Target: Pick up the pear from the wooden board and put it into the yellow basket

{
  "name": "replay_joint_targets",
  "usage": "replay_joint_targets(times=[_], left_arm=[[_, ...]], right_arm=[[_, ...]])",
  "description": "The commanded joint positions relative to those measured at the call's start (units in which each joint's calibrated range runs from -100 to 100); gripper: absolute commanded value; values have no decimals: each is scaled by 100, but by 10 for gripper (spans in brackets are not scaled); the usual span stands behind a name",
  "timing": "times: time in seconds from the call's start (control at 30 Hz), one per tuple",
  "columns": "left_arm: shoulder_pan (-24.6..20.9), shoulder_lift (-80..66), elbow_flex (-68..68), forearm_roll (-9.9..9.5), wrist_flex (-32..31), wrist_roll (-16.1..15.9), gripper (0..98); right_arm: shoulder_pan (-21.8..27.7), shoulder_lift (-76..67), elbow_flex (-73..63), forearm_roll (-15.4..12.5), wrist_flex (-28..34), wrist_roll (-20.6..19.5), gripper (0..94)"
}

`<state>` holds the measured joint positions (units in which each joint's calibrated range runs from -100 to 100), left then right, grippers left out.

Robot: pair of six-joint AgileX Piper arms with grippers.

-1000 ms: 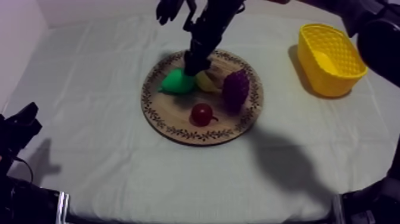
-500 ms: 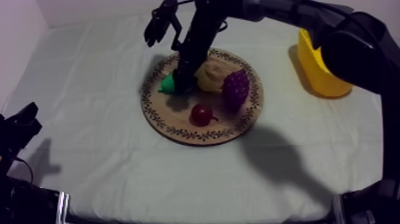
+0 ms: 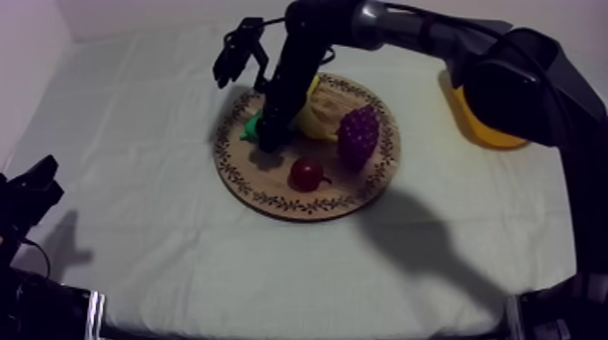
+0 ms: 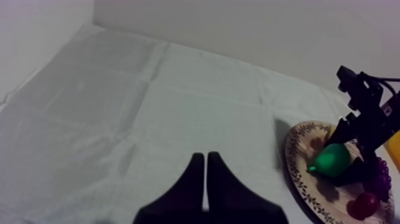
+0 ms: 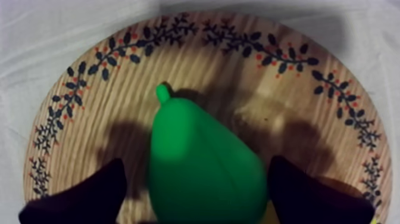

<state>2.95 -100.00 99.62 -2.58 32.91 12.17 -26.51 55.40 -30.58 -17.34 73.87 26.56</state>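
Observation:
A green pear (image 5: 202, 164) lies on the round wooden board (image 5: 89, 89), stem pointing away from the camera. My right gripper (image 5: 202, 199) is open and straddles it, one black finger (image 5: 89, 196) on each side with a small gap to the fruit. From above, the right gripper (image 3: 269, 136) covers most of the pear (image 3: 251, 127) at the left part of the board (image 3: 271, 201). The yellow basket (image 3: 478, 128) stands at the right, largely behind the arm. My left gripper (image 4: 205, 179) is shut on nothing and rests low at the left (image 3: 34, 185).
On the board beside the pear are a banana (image 3: 321, 113), a bunch of grapes (image 3: 359, 134) and a small red fruit (image 3: 307, 174). The right arm (image 3: 434, 36) stretches across the back of the table. Bare cloth lies left of and in front of the board.
The right gripper has come down and shifted left onto the pear, now covering most of it. The arm has swung in front of the basket. The left arm has stayed still.

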Motion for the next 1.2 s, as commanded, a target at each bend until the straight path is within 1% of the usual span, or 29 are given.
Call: replay_joint_targets(times=[0.0,0.2,0.3,0.37,0.57,0.8,0.97,1.17], left_arm=[[-2,0,5,2,-1,2,1],[-2,0,5,2,-1,2,1],[-2,0,5,2,-1,2,1],[-2,0,5,2,-1,2,1],[-2,0,5,2,-1,2,1],[-2,0,5,2,-1,2,1],[-2,0,5,2,-1,2,1],[-2,0,5,2,-1,2,1]], right_arm=[[-2,29,-10,-29,-14,10,593],[36,-14,84,-94,-102,28,426],[48,-150,234,-98,-147,24,366],[56,-338,422,-84,-169,32,344],[193,-1543,1301,-103,-98,62,331],[591,-3154,2203,-174,75,-81,330],[1078,-3771,2545,-114,54,-229,331],[1857,-4295,2709,-46,24,-299,327]])
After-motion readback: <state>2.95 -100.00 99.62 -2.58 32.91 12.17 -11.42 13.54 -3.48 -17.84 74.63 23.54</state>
